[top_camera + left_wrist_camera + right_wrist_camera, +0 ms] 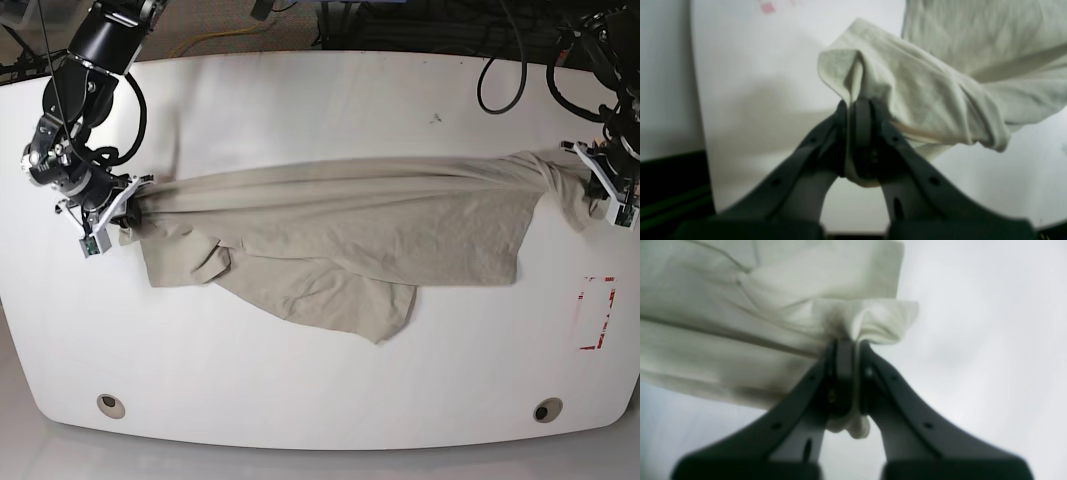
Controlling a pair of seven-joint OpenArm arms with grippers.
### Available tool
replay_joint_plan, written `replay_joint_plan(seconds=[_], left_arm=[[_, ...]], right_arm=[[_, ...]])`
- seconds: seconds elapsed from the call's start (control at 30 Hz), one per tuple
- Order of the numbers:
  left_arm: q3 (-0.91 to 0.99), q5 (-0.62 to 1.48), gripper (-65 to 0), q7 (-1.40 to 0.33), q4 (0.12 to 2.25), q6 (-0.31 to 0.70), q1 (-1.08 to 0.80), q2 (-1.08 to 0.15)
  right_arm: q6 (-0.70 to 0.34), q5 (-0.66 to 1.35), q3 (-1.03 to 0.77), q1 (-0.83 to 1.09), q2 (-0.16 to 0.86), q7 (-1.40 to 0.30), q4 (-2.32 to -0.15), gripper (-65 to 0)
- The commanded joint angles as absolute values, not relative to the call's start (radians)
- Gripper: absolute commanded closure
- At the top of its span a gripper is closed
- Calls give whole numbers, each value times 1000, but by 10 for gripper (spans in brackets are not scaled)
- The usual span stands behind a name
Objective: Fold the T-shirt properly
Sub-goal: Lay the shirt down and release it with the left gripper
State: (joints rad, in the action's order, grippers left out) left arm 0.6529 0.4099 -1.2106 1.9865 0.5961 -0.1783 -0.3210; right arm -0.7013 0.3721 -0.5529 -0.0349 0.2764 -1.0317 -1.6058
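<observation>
The beige T-shirt (340, 225) is stretched across the white table (320, 380) between my two grippers, wrinkled, with loose folds sagging toward the front. My left gripper (585, 175) is shut on a bunched edge of the shirt at the right in the base view; the left wrist view shows cloth (907, 90) pinched between the closed fingers (853, 106). My right gripper (128, 212) is shut on the opposite end at the left; the right wrist view shows cloth (740, 323) squeezed between its fingers (848, 346).
A red-marked rectangle (597, 312) lies on the table near the right edge. Two round holes (111, 404) (546, 410) sit near the front edge. Cables (500, 70) hang by the back right corner.
</observation>
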Motion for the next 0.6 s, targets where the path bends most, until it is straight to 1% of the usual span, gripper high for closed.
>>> replay_joint_plan(seconds=[0.0,0.17,0.33,0.53,0.57], left_arm=[[680,403,-1,-1190,2003,591,-213,-337],[694,401,-3,-1167,1994,591,-291,-337],[687,400,-4,-1066,1988,591,-375,-337],[685,400,-7,-1050,1969,591,-392,-335],[685,400,-19,-1050,1957,591,-392,-335]], right_arm=[[-698,383,-578,-28,292,-1012,-1632,0],[-698,383,-582,18,288,-1012,-1632,0],[-698,383,-584,51,275,-1007,-1629,0],[-698,383,-584,79,260,-1006,-1632,0],[-698,383,-584,87,260,-1006,-1632,0]])
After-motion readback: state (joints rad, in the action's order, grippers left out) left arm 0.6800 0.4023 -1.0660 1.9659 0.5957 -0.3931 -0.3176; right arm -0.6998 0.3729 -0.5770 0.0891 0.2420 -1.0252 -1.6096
